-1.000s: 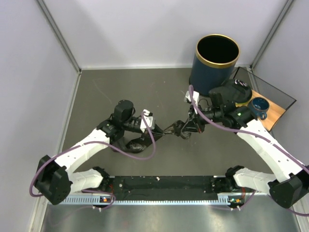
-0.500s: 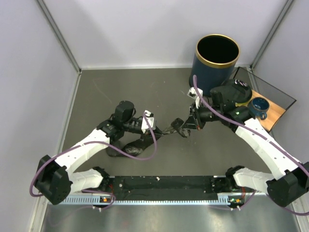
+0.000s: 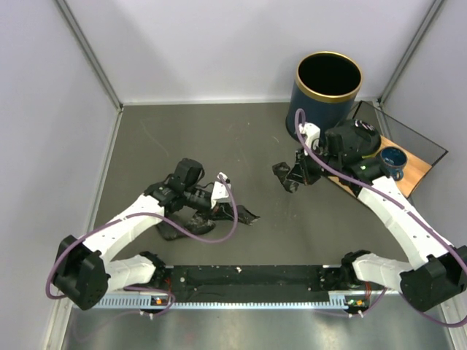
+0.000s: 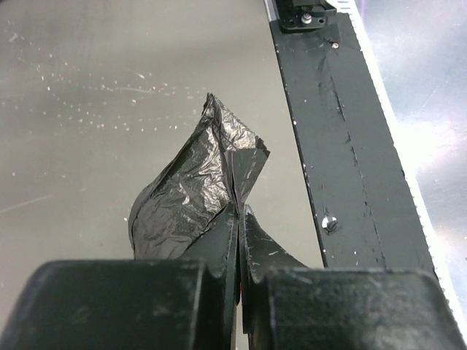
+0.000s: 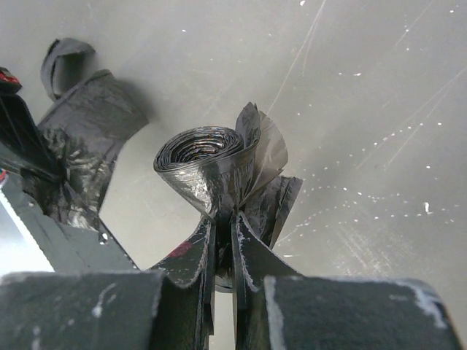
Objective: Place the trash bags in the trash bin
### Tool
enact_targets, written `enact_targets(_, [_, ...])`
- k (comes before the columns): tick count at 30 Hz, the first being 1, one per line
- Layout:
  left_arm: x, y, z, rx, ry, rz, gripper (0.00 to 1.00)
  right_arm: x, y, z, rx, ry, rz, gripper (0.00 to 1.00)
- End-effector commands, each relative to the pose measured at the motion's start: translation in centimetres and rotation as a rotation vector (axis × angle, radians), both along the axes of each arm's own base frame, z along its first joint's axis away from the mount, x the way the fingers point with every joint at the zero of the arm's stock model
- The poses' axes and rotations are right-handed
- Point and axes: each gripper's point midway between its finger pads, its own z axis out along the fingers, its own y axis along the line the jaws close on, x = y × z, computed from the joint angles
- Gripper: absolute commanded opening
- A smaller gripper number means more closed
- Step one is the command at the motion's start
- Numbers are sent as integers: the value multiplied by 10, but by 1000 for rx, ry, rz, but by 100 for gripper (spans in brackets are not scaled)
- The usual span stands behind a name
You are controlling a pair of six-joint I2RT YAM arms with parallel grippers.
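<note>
While the two arms were pulling against each other a second ago with black film stretched between them, now they are standing apart and nothing is joining them anymore. My left gripper (image 4: 237, 219) is pinching a loose trash bag (image 4: 197, 189) tightly, low over the table (image 3: 219, 138), and my right gripper (image 5: 222, 226) is squeezing the small roll (image 5: 201, 157), nearer to the trash bin (image 3: 310, 117). I am judging that one bag is now torn free; it is hanging in my left gripper well apart from the bin, so carrying it there is remaining.
</note>
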Motion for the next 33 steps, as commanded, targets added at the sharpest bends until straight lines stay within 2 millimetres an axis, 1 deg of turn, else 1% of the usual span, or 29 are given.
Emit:
enact_targets(1, [6, 8, 14, -26, 10, 11, 0, 4, -12, -8, -100, -35, 16, 0])
enact_targets(2, [8, 11, 16, -23, 17, 27, 0, 2, -17, -17, -142, -25, 32, 0])
enact_targets(3, [11, 13, 18, -23, 11, 45, 0, 1, -31, -33, -241, -23, 47, 0])
enact_targets(4, [16, 17, 18, -20, 7, 71, 0, 0, -41, -48, -303, -12, 48, 0])
enact_targets(5, [17, 19, 23, -26, -8, 84, 0, 0, -50, -57, -362, -15, 48, 0])
enact_targets(6, [19, 20, 24, -27, -16, 100, 0, 7, -70, -68, -485, -49, 37, 0])
enact_targets(7, [19, 22, 24, -24, -4, 120, 0, 7, -82, -81, -555, -51, 31, 0])
enact_targets(8, [19, 23, 28, -30, -22, 133, 0, 11, -91, -87, -613, -70, 18, 0])
enact_targets(9, [20, 23, 31, -40, -31, 143, 0, 19, -110, -89, -716, -105, -18, 0])
enact_targets(10, [19, 24, 29, -37, -24, 154, 0, 25, -118, -93, -760, -141, -46, 0])
enact_targets(11, [18, 25, 32, -42, -19, 172, 0, 30, -127, -94, -806, -165, -69, 0])
enact_targets(12, [18, 26, 32, -42, -14, 178, 0, 37, -143, -91, -896, -202, -103, 0])
enact_targets(13, [18, 26, 32, -42, -11, 188, 0, 37, -150, -97, -938, -216, -109, 0])
enact_targets(14, [17, 27, 33, -45, -5, 197, 0, 48, -153, -94, -957, -270, -138, 0])
enact_targets(15, [16, 28, 33, -44, -3, 202, 0, 53, -163, -90, -1024, -311, -147, 0])
enact_targets(16, [17, 28, 32, -45, -3, 205, 0, 51, -168, -99, -1062, -323, -140, 0])
enact_targets(17, [16, 28, 33, -48, 0, 210, 0, 64, -168, -93, -1064, -393, -181, 0])
enact_targets(18, [16, 28, 33, -47, 3, 214, 0, 67, -177, -91, -1123, -421, -189, 1])
enact_targets(19, [16, 28, 34, -49, 8, 219, 0, 66, -182, -98, -1150, -424, -190, 1])
enact_targets(20, [16, 28, 34, -48, 7, 220, 0, 70, -184, -101, -1174, -431, -193, 1])
enact_targets(21, [16, 29, 35, -49, 7, 224, 0, 78, -190, -95, -1195, -470, -236, 2])
enact_targets(23, [16, 29, 36, -50, 6, 229, 0, 82, -196, -103, -1229, -461, -236, 2])
enact_targets(24, [16, 30, 36, -50, 4, 233, 0, 89, -198, -99, -1222, -484, -270, 2])
enact_targets(26, [16, 30, 36, -49, 3, 236, 0, 93, -205, -105, -1255, -483, -268, 3])
enact_targets(27, [17, 31, 36, -48, -1, 239, 0, 100, -206, -101, -1253, -509, -297, 3])
enact_targets(29, [16, 32, 35, -48, 1, 241, 0, 103, -217, -103, -1282, -509, -310, 4])
enact_targets(30, [15, 32, 35, -47, 4, 241, 0, 106, -219, -109, -1293, -499, -306, 4])
enact_targets(31, [16, 33, 34, -47, 1, 242, 0, 109, -223, -107, -1296, -506, -328, 4])
enact_targets(33, [15, 33, 34, -47, 1, 242, 0, 111, -226, -112, -1314, -500, -315, 6])
